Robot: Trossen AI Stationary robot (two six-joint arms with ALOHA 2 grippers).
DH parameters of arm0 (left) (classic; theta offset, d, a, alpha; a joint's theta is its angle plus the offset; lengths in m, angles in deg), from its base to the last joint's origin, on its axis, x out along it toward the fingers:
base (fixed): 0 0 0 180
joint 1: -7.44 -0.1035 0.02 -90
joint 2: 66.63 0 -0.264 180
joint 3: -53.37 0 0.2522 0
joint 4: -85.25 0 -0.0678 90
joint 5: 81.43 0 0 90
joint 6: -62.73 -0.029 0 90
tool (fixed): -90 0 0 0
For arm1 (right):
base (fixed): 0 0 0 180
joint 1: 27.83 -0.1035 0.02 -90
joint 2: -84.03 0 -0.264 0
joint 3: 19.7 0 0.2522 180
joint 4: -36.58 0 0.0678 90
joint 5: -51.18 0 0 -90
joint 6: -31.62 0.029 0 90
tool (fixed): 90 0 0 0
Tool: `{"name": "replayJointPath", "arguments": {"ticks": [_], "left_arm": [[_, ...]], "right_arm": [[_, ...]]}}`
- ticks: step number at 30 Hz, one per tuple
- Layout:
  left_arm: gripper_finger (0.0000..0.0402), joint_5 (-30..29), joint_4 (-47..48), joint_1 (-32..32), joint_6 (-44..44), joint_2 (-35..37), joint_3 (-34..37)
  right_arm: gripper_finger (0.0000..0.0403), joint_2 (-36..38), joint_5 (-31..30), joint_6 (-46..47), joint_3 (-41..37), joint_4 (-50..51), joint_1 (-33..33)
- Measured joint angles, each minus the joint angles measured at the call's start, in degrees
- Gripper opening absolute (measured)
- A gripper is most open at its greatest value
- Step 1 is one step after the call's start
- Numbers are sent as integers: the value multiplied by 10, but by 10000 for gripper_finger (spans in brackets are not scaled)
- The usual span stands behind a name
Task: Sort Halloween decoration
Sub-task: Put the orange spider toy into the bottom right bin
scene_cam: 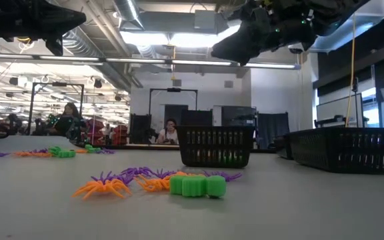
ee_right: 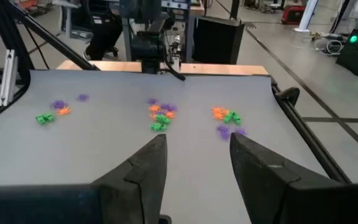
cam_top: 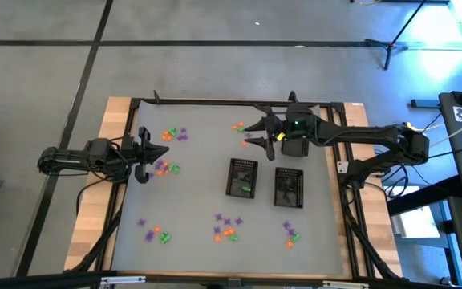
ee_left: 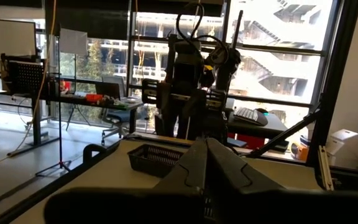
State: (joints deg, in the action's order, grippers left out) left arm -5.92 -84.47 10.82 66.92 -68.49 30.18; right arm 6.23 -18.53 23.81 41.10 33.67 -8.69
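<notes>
Scattered clusters of tiny orange, green and purple plastic Halloween trinkets (cam_top: 228, 228) lie loose on the grey table (cam_top: 199, 185), none yet lifted by either arm. 3 black rectangular mesh baskets sit toward the table's right half: 2 of them (cam_top: 242, 177) (cam_top: 289, 186) side by side near the centre, the 3rd (cam_top: 293, 147) just beneath the right arm, presumably 1 per colour. The left of the pair shows a little green inside, which suggests sorting has begun, though most pieces are still outside.

The right gripper (cam_top: 255, 135) hangs above the table near the far edge, its 2 dark fingers parted with nothing between them; its wrist camera looks down across the clusters (ee_right: 160, 115), a stance that reads as choosing the next piece. A small orange group (cam_top: 238, 126) lies just beside it.

The left gripper (cam_top: 152, 152) is held level over the table's left side, fingers pressed together and empty, close to a purple, orange and green cluster (cam_top: 165, 167) and waiting.

In the low view an orange spider-like piece (scene_cam: 103, 187) and a chunky green one (scene_cam: 197, 185) lie in the foreground, well apart from the baskets.
</notes>
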Motion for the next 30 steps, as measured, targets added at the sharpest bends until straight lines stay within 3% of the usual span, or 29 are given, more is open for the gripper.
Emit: {"name": "replayJointPath", "arguments": {"ticks": [17, 24, 30], "left_arm": [[0, -5, -4, 0, -17, 0, 0], [0, -5, -13, 0, -48, 0, 0], [0, -14, -85, 0, -78, 0, 0]], "right_arm": [[175, 0, -12, 47, 0, 63, -1], [175, -1, -17, 43, 0, 90, -32], [175, -1, -18, 8, 0, 92, -61]]}}
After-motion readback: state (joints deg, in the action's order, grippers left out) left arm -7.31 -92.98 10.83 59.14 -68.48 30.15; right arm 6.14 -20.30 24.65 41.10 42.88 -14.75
